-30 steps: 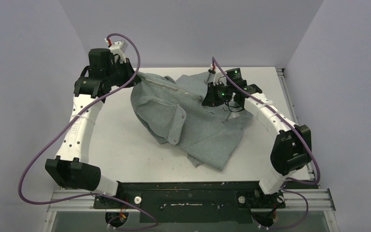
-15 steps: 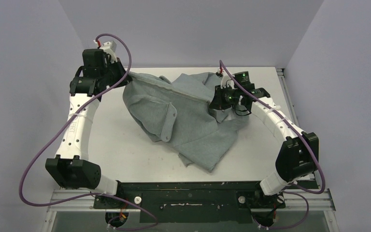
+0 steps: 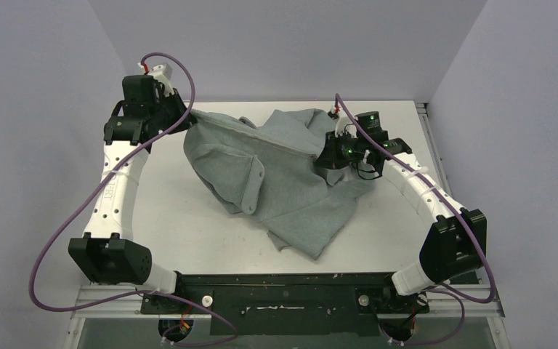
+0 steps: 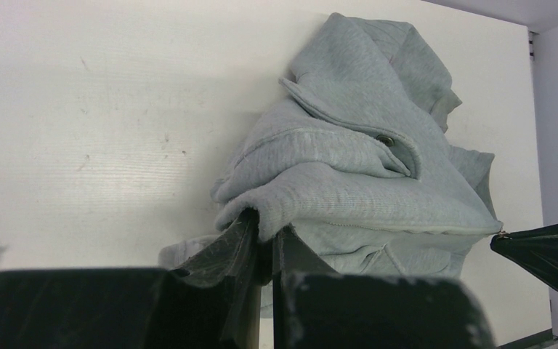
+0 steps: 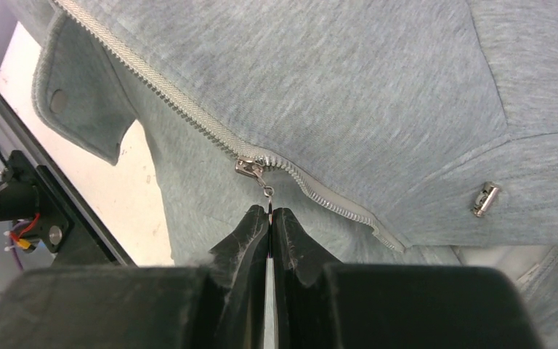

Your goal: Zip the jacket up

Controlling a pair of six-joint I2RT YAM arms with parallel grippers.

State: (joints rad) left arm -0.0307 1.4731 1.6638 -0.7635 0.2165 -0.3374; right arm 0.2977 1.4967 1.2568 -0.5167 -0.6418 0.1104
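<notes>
The light grey jacket (image 3: 283, 174) lies bunched across the middle of the table, lifted at the back. My left gripper (image 3: 187, 116) at the back left is shut on the jacket's ribbed hem (image 4: 320, 200), holding it up. My right gripper (image 3: 318, 155) is shut on the zipper pull (image 5: 267, 196), just below the metal slider (image 5: 249, 168). The pale zipper (image 5: 152, 86) runs closed from the slider up to the left. Below right of the slider the teeth (image 5: 341, 207) are apart. A snap flap (image 5: 80, 109) hangs at the upper left.
The white table (image 3: 182, 218) has a metal rail (image 3: 436, 145) along its right edge and the dark arm base bar (image 3: 290, 291) at the front. Grey walls close the back and sides. A metal snap (image 5: 485, 199) sits on the fabric at right.
My left gripper pulled the hem further left, stretching the zipper line. My right gripper moved right along the zipper with the pull in it. The jacket shifted slightly left.
</notes>
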